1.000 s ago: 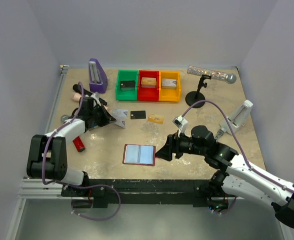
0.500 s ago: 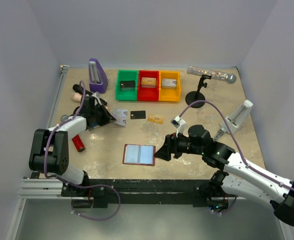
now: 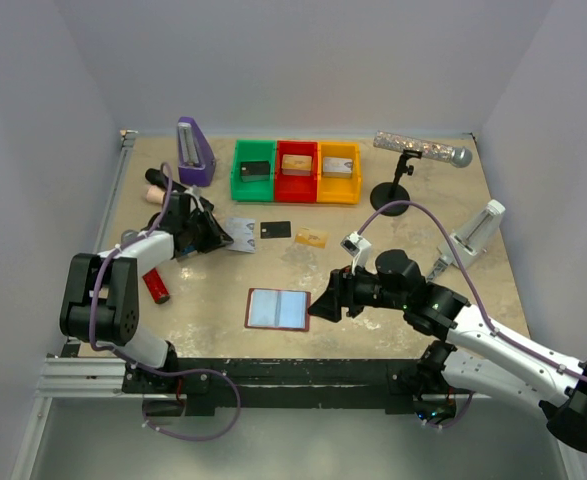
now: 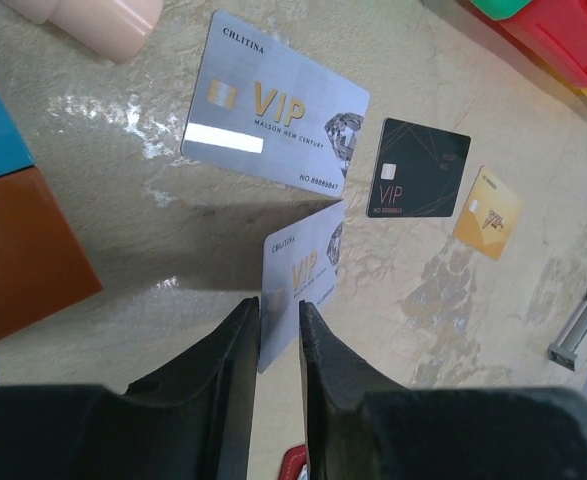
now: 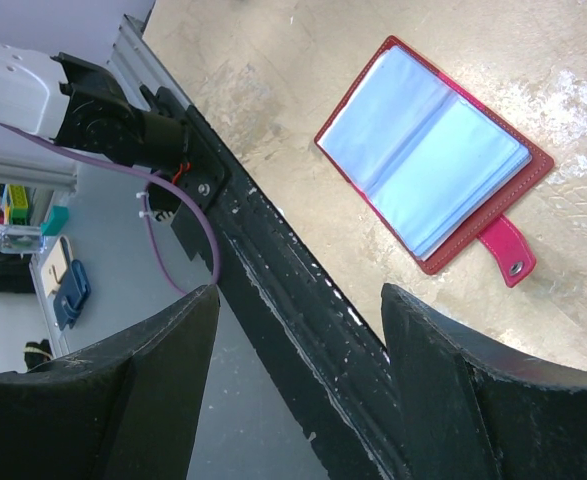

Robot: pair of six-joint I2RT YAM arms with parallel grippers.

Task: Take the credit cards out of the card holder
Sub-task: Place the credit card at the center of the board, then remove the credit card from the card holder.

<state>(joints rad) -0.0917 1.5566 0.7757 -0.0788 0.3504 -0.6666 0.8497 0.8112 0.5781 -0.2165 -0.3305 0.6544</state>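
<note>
The card holder [image 3: 276, 309] lies open and flat near the front edge, with pale blue lining up and its red tab [image 5: 503, 250] on the right; it also shows in the right wrist view [image 5: 433, 170]. A silver card [image 4: 273, 115], a black card [image 4: 418, 180] and a gold card [image 4: 488, 212] lie on the table. They also show in the top view: silver [image 3: 238, 232], black [image 3: 275, 229], gold [image 3: 311, 237]. My left gripper [image 4: 278, 305] has a second silver card [image 4: 301, 262] aslant between its narrowly parted jaws. My right gripper [image 5: 300, 292] is wide open and empty just right of the holder.
Green [image 3: 254, 170], red [image 3: 296, 170] and yellow [image 3: 339, 172] trays with small blocks stand at the back. There is also a purple metronome [image 3: 194, 152], a microphone stand [image 3: 389, 195], a white device [image 3: 478, 235], a red cylinder [image 3: 157, 288] and a blue-and-brown block [image 4: 13, 230]. The black frame rail [image 5: 303, 330] lies under my right gripper.
My right gripper has stayed in place beside the card holder. My left arm has resettled a little, with the silver card still at its jaws near the other cards.
</note>
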